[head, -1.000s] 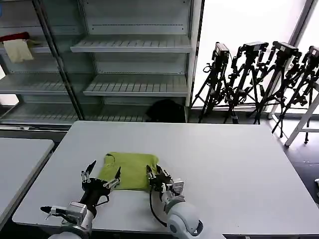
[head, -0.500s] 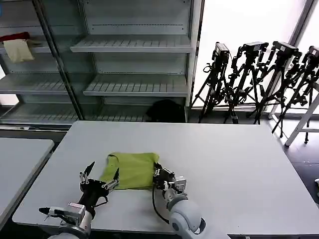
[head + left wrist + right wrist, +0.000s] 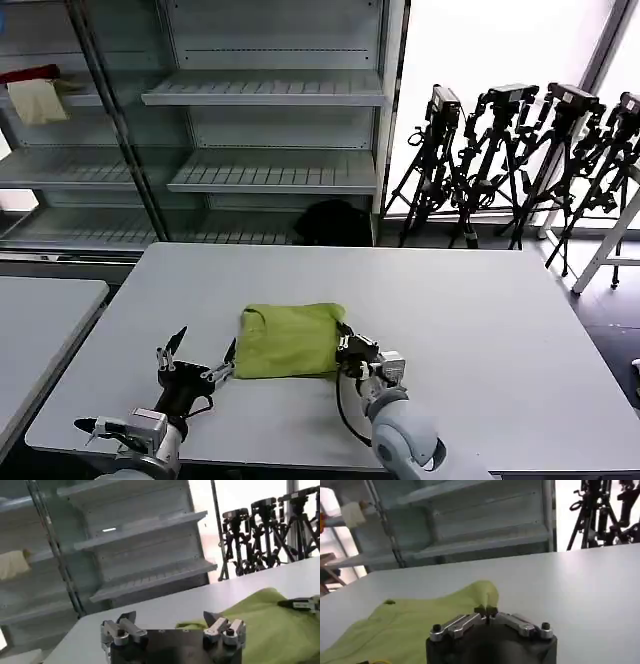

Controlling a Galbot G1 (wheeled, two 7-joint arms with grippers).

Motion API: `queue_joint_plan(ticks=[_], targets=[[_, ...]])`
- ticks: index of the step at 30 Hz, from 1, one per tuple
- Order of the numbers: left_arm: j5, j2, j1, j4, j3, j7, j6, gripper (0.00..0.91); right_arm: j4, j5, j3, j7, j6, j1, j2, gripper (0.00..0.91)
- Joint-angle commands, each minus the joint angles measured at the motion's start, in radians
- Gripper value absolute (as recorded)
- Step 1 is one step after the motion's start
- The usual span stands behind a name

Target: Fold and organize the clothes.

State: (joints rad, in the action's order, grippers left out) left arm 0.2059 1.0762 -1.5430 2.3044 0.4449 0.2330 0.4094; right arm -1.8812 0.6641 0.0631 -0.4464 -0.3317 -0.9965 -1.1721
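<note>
**Right gripper pinches folded T-shirt on white table**

Head view, L to R: cream cloth (image 3: 37, 100) and red cloth (image 3: 30, 73) lie on a shelf of the rack (image 3: 270, 95) at far left; a second table (image 3: 40, 320) sits beside the main white table (image 3: 470, 340); tripods (image 3: 520, 150) stand by the window at right.

At the table's near edge the left gripper (image 3: 196, 357) hovers w/ fingers spread wide, just left of the lime T-shirt (image 3: 290, 338), one fingertip near the shirt's left edge; contact can't be judged from the head view. Left wrist view shows the same gripper (image 3: 171, 623) w/ both fingers apart, nothing between them, green fabric (image 3: 270, 625) just beyond and to one side.

The shirt lies folded into a compact rectangle, plain side up, near the table's front-centre.

Right gripper (image 3: 347, 350) is at the shirt's right edge; right wrist view shows its fingertips (image 3: 486, 611) pressed together on a raised peak of the fabric (image 3: 420, 625), pinching it.
</note>
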Motion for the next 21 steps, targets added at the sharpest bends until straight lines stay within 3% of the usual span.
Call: queue_joint_plan(ticks=[1, 2, 3, 8, 14, 21], targets=[[0.0, 0.001, 0.002, 0.001, -0.007, 0.001, -0.001, 0.907, -0.02, 0.028, -0.2, 0.056, 0.012, -0.094, 0.19, 0.0], [0.0, 0.003, 0.003, -0.001, -0.011, 0.001, -0.001, 0.907, -0.01, 0.023, -0.208, 0.066, 0.012, -0.097, 0.197, 0.0], [-0.001, 0.003, 0.004, -0.001, -0.012, 0.002, -0.001, 0.907, -0.01, 0.023, -0.208, 0.066, 0.012, -0.097, 0.197, 0.907], [-0.003, 0.005, 0.003, 0.003, -0.022, 0.005, -0.001, 0.907, 0.109, -0.079, -0.249, 0.155, 0.051, -0.074, 0.205, 0.907], [-0.001, -0.001, -0.001, 0.013, -0.007, 0.006, -0.001, 0.907, 0.072, -0.121, -0.282, 0.186, 0.029, -0.117, 0.241, 0.907], [-0.001, 0.001, 0.0, 0.016, -0.015, 0.008, -0.001, 0.907, 0.052, -0.135, -0.318, 0.183, 0.012, -0.156, 0.276, 0.907]])
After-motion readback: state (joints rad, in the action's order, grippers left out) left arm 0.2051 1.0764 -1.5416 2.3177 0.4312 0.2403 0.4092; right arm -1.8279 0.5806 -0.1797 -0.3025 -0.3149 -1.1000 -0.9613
